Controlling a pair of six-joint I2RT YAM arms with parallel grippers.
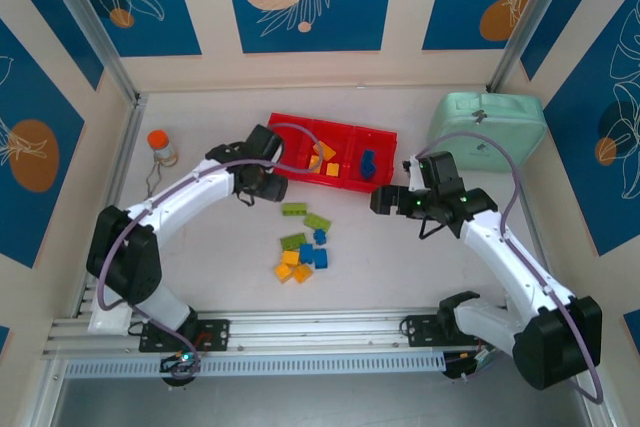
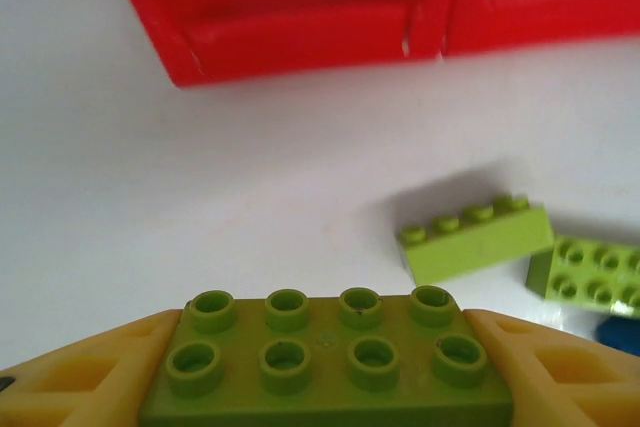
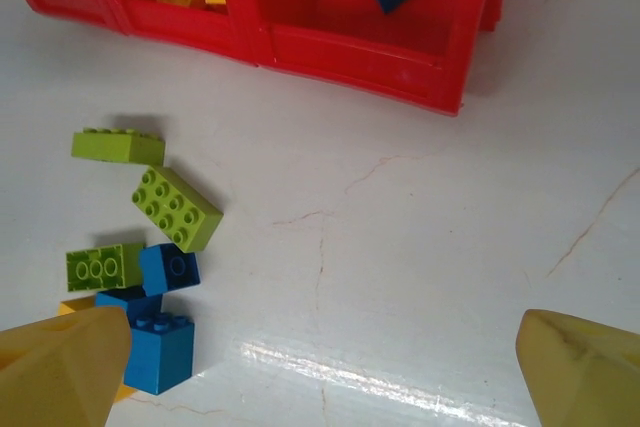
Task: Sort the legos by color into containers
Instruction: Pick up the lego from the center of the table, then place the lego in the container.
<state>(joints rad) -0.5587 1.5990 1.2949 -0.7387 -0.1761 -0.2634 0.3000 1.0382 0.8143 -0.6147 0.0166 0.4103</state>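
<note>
Three compartments divide the red tray in the top view. The left one is partly hidden by the left arm, the middle holds orange-yellow bricks, and the right holds a blue brick. Loose legos lie on the counter nearby. Left wrist view: the left tool pinches an olive-green eight-stud brick, short of the tray's near wall. Right wrist view: the right tool is spread wide beside the loose legos.

The left arm arcs up from its base and bends toward the middle, the left gripper clamping a green lego endwise between its yellow fingers. The right arm reaches inward from the other side, the right gripper angled down, jaws spread wide.
</note>
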